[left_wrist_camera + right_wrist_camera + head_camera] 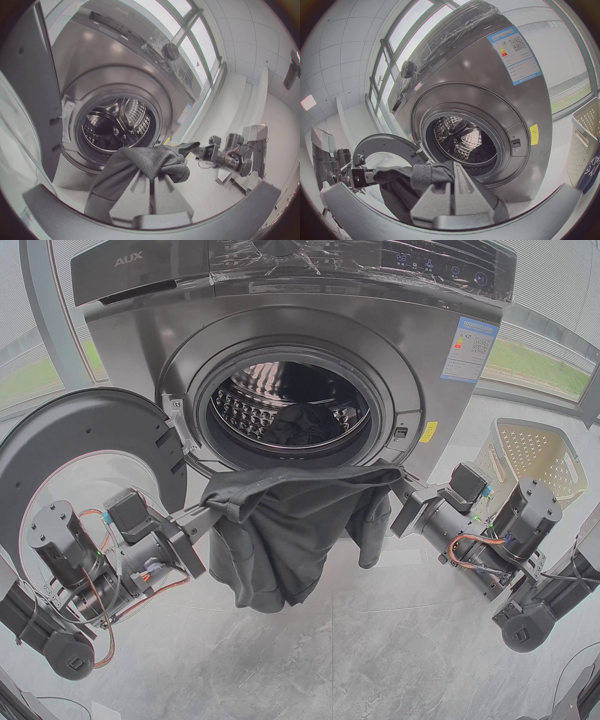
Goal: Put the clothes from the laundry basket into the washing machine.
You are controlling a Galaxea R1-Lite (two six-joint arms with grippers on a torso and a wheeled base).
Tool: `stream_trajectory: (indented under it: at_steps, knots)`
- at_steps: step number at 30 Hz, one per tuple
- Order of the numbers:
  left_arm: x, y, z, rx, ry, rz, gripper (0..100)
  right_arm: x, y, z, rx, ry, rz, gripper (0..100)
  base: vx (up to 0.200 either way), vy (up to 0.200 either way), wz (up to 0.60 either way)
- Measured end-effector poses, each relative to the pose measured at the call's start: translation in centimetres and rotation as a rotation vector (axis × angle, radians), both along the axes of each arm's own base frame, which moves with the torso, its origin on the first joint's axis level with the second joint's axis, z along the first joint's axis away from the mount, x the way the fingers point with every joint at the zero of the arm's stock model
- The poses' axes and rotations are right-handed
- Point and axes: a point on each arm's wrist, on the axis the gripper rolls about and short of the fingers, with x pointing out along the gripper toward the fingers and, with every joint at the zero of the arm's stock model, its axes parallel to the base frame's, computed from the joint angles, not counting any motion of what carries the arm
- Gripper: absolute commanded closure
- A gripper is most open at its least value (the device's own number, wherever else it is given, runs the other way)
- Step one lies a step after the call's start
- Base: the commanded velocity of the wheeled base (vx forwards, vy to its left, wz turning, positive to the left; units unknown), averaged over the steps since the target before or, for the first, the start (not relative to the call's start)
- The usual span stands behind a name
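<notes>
- The washing machine (300, 327) faces the robot with its round mouth (290, 405) uncovered. The step in hand looks like feeding the held cloth through it. Both arms should travel forward together and lift a little, so the cloth goes over the mouth's lower edge.
- The door (75, 427) stands swung wide on the robot's left, close beside the left arm. That arm needs to keep inboard of it.
- The black garment (281, 527) hangs in the air just before the mouth, stretched like a line between the two hands. Its bulk sags toward the floor (375, 646). The drooping part may catch on the mouth's edge, so bringing the hands nearer each other before pushing in would likely help.
- The laundry basket (534, 449) stands on the floor by the machine's right front corner, behind the right arm.
- The left hand (209, 510) is clenched on the garment's left end, and the right hand (403, 480) on its right end.
- A dark piece (303, 424) already lies low inside the machine.
</notes>
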Motion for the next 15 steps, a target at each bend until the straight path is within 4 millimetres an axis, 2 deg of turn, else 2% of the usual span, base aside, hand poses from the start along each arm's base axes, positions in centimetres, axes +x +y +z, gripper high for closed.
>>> stream_trajectory:
  at_steps: [10, 15]
  knots:
    - [0.3, 0.8, 1.6, -0.045, -0.047, 0.027, 100, 0.3, -0.9, 0.8, 0.013, -0.027, -0.031, 100, 0.0, 0.0, 0.0]
    - [0.4, 0.6, 1.0, -0.029, -0.029, 0.002, 100, -0.2, -0.9, 1.3, 0.02, -0.038, -0.018, 100, 0.0, 0.0, 0.0]
